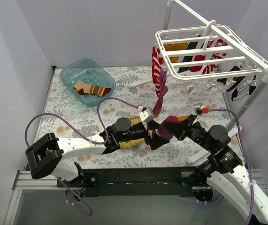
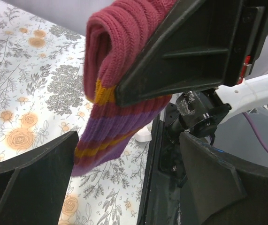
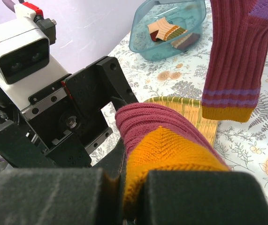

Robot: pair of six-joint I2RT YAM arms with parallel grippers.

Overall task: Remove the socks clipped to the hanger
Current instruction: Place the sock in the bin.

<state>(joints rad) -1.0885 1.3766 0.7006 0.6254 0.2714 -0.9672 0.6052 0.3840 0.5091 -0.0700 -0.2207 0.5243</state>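
Clamps the right gripper (image 3: 124, 192) tight on a maroon sock (image 3: 152, 126) at its orange heel, high over the flowered tablecloth (image 1: 68, 117). Holds the left gripper (image 2: 130, 138) spread wide, with that sock dangling between its fingers. Reveals only from overhead the hanger (image 1: 209, 47), far right, with other socks (image 1: 159, 70) clipped on.

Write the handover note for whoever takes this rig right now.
Right gripper: shut on a maroon sock with a mustard patch, held high over the table.
Left gripper: open, facing that sock's striped end, gripping nothing.
Hanger: far right, with several socks hanging from it, among them a maroon-and-purple sock at its near-left corner.
Done: a striped sock lies in the teal tub, far left.
Left: put the held sock away, then unclip the rest.
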